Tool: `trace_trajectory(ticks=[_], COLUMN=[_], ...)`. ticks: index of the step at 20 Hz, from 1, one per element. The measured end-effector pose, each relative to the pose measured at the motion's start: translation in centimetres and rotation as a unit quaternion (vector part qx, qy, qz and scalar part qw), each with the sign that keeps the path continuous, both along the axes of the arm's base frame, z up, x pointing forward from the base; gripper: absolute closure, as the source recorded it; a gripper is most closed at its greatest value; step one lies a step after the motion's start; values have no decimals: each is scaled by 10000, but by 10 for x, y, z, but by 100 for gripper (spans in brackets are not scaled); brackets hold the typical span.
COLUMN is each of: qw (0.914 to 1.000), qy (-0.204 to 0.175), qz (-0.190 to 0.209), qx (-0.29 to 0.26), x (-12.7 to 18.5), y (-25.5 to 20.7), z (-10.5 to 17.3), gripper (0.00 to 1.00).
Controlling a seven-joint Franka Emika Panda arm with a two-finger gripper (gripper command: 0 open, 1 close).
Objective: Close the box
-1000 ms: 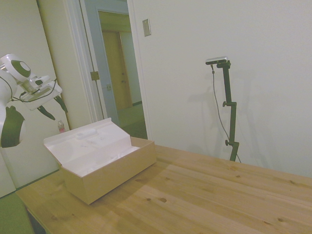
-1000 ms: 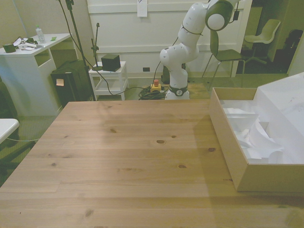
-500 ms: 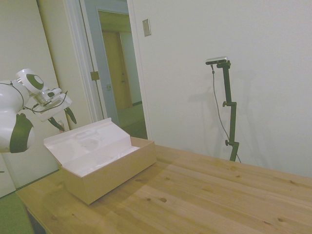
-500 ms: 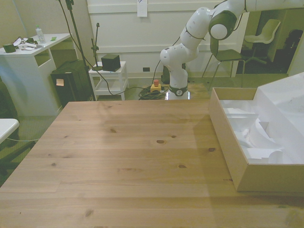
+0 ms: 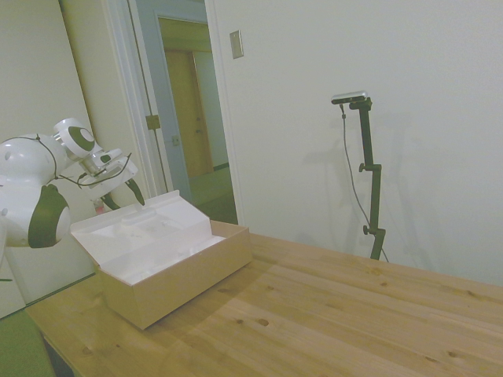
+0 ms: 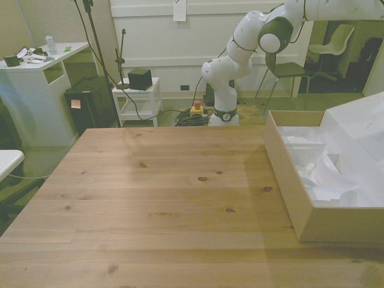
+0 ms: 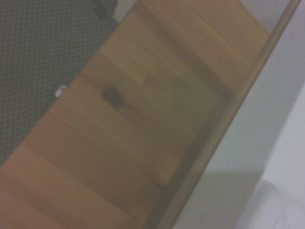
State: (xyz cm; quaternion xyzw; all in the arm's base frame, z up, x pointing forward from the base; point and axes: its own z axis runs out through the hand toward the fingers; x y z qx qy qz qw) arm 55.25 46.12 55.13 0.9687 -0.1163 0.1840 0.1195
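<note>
The tan cardboard box (image 5: 182,272) stands open at the table's end nearest the arm in the side view. Its white-lined lid (image 5: 141,227) leans up and back from the far long side. My gripper (image 5: 122,198) hangs just behind the lid's top edge, dark fingers spread open with nothing between them. In the front view the box (image 6: 287,180) lies along the front view's right, with white lining inside and the lid (image 6: 362,119) rising at the frame edge; the gripper is out of that picture. The wrist view shows a blurred tan box edge (image 7: 224,130) beside a white surface (image 7: 271,143).
The wooden table (image 5: 338,314) stretches away from the box. Behind the table in the front view stand a white desk (image 6: 36,78), a small white cart (image 6: 138,99) and a chair (image 6: 333,45). An open doorway (image 5: 192,118) lies behind the box in the side view.
The arm has swung down and toward the box. The gripper has come from high behind the box to just behind the lid's top edge. The box has not moved.
</note>
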Motion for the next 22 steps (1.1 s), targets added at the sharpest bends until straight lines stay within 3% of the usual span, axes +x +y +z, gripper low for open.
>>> trace_trajectory(ticks=[9,18,22], qw=[9984,9963,9950], qy=[-14,-240,-329], qz=[-517,-648,-716], qx=[247,514,606], x=[25,-32,-64], y=[-116,-203,-265], z=[10,38,48], gripper=[0,0,0])
